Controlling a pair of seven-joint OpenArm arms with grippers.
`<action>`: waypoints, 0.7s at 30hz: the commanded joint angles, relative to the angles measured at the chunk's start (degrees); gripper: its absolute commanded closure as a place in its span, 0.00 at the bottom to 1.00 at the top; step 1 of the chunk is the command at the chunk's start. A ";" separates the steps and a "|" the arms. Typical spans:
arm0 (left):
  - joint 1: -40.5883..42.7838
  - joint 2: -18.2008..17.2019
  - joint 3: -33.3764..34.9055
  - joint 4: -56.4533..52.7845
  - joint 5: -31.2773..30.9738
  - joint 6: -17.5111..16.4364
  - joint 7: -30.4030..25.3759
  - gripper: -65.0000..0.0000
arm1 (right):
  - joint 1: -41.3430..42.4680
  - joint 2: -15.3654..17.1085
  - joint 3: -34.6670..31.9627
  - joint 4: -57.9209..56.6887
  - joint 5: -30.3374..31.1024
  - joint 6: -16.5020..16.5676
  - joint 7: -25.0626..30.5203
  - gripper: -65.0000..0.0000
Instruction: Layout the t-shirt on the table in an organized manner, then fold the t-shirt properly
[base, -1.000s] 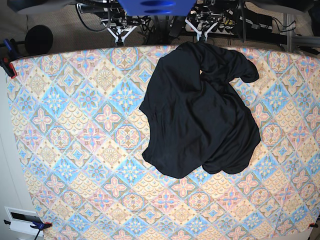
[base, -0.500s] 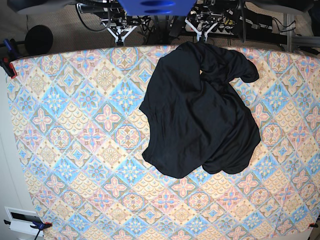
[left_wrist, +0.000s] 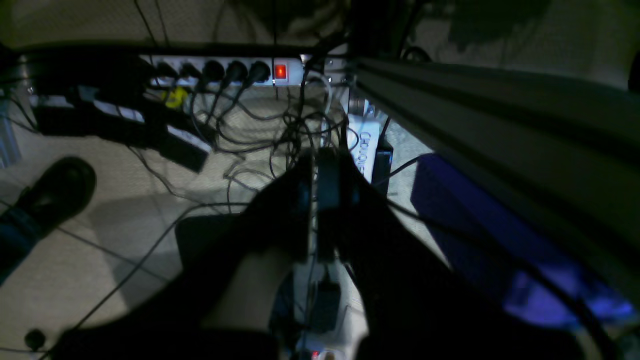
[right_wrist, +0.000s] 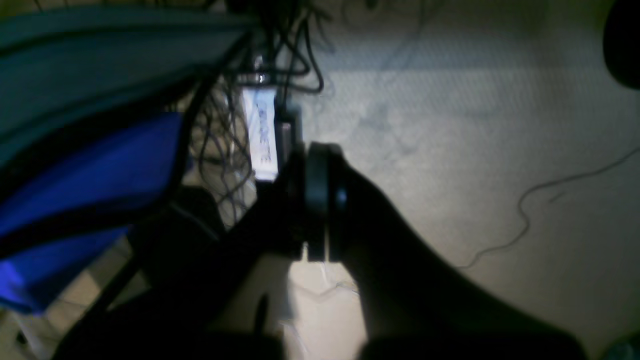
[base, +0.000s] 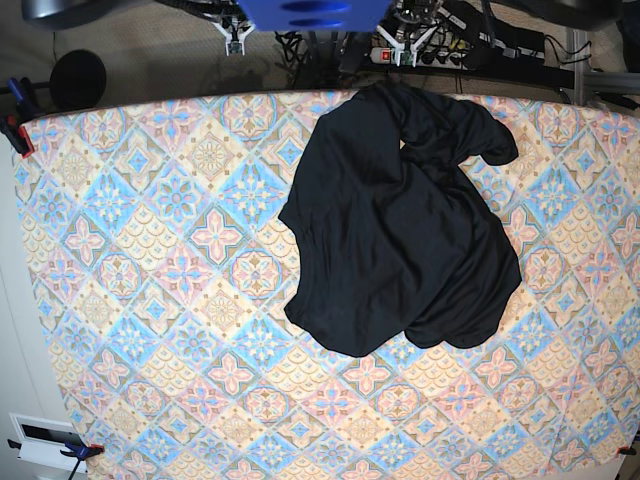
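We see the plain black short-sleeved fabric t-shirt (base: 400, 220) lying crumpled on the right half of the wide desk (base: 150, 250) with its pastel diamond-tile cloth, one sleeve twisted toward the far edge. We judge that nothing of the task is done: spreading flat and every fold remain. Our left tool (left_wrist: 314, 175) and right tool (right_wrist: 316, 190) both hang off the desk over the floor, fingers pressed together, pinching nothing.

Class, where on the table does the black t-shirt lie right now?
In the base view, the t-shirt lies crumpled right of centre on the table, reaching its far edge.
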 joint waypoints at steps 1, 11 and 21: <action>2.07 -0.05 0.08 2.32 0.14 -0.08 -0.22 1.00 | -1.50 0.00 -0.03 1.85 0.30 0.05 0.76 1.00; 15.87 -3.21 5.00 25.35 -0.30 -0.16 0.40 1.00 | -16.10 0.00 -0.20 19.78 0.21 0.05 0.68 1.00; 27.56 -4.62 10.45 49.97 -0.03 -0.08 6.11 1.00 | -25.06 5.71 -0.03 45.45 0.21 0.05 -3.90 1.00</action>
